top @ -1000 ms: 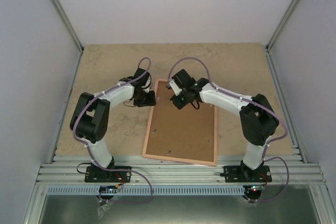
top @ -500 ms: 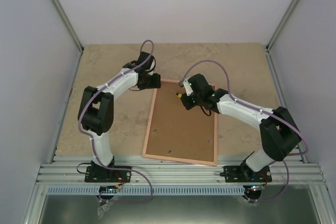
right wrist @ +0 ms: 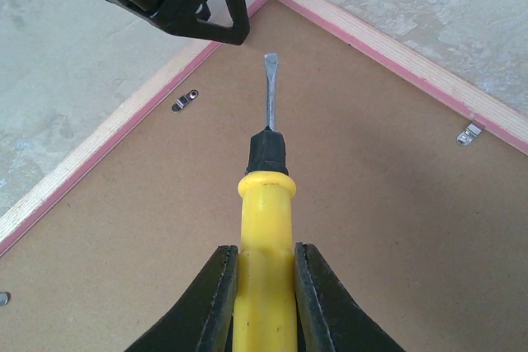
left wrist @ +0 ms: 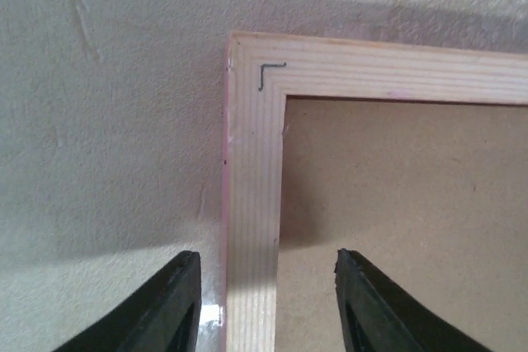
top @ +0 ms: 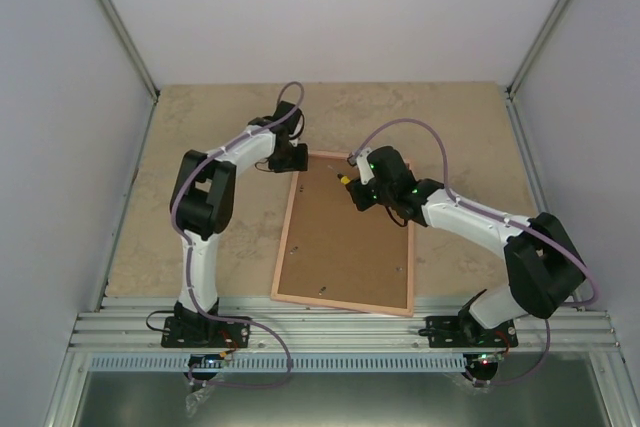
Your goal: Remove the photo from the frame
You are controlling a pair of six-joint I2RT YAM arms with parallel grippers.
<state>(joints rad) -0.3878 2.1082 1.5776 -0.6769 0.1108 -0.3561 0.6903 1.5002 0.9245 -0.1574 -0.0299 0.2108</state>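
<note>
Seen from the near edge, left to right. The sandy table (top: 200, 137) carries the left arm, which reaches to the far-left corner of the frame (top: 283, 237). The left gripper (top: 288, 159) hangs over that corner. In the left wrist view its fingers (left wrist: 177, 302) stand apart, one on each side of the pale wooden side rail, with a gap showing between each finger and the wood. A small metal staple (left wrist: 268, 72) sits in the corner joint. The frame lies flat, back side up, in the middle of the table between the two arms, its long sides running away from the viewer. A thin pink edge shows along the rails, and the brown backing board (top: 345, 237) fills the opening. Small metal clips (right wrist: 186, 101) sit on the board beside the rails. The photo cannot be seen from this side. Over the far part of the board, the right gripper (top: 362, 192) has its fingers (right wrist: 219, 302) clamped on the yellow handle of a screwdriver (right wrist: 266, 204). The flat blade points toward the far-left corner, near the left gripper; whether the tip touches the board cannot be told.
</note>
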